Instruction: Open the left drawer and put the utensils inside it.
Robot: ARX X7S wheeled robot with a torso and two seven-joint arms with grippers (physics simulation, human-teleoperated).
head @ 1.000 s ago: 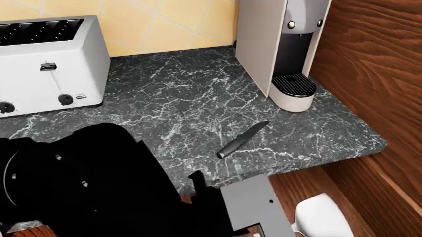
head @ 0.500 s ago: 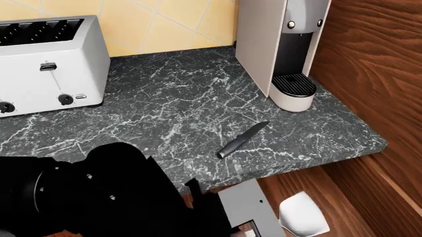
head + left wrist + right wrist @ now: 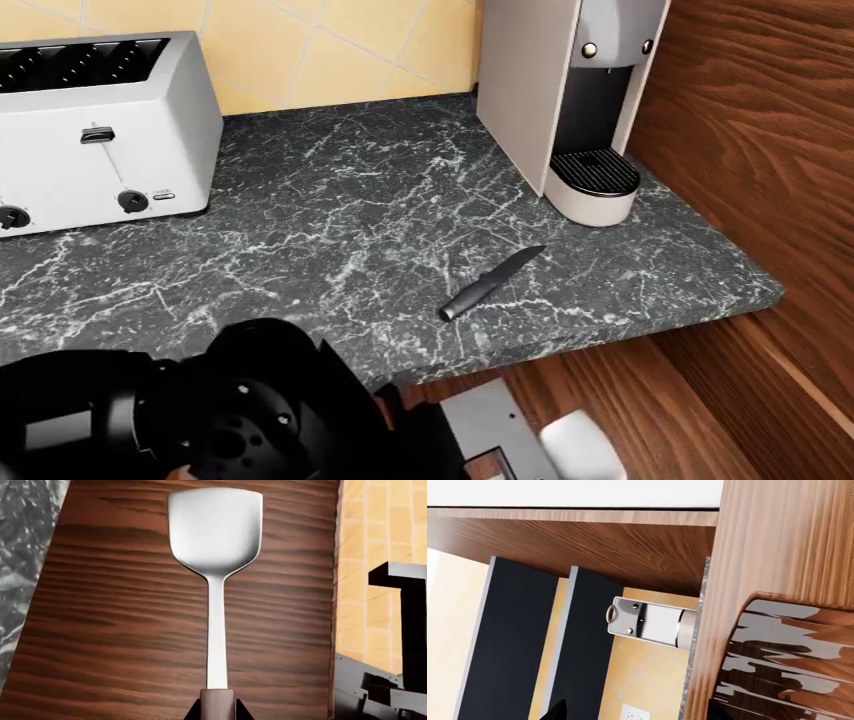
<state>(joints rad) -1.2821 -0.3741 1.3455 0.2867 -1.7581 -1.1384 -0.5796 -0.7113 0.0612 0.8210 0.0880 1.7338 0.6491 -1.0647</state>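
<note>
The step in hand is, I judge, carrying the first utensil to the left drawer. The left hand (image 3: 217,713) is closed on the brown handle of the spatula (image 3: 215,555). In the left wrist view its dark fingertips (image 3: 194,713) press the handle from both sides, and the pale flat head points away from the hand over brown wood-grain (image 3: 100,610). I cannot tell whether this wood is the inside of the drawer or a cabinet front. In the head view the pale head of the spatula (image 3: 582,446) hangs below the front edge of the worktop (image 3: 334,220), near its right front corner.

The knife (image 3: 491,283) lies flat on the worktop, close to the front edge and in front of the coffee machine (image 3: 567,90), well apart from the toaster (image 3: 100,130) at the back left.

The right hand (image 3: 634,715) seems open: its two dark tips stand apart with nothing between them.

The drawer itself I cannot identify with certainty. The next move probably calls for lowering the spatula until it is clearly inside the drawer, then loosening the grip. After that one hand must come back for the knife, which lies flat and thin and so will need a careful pinch.
</note>
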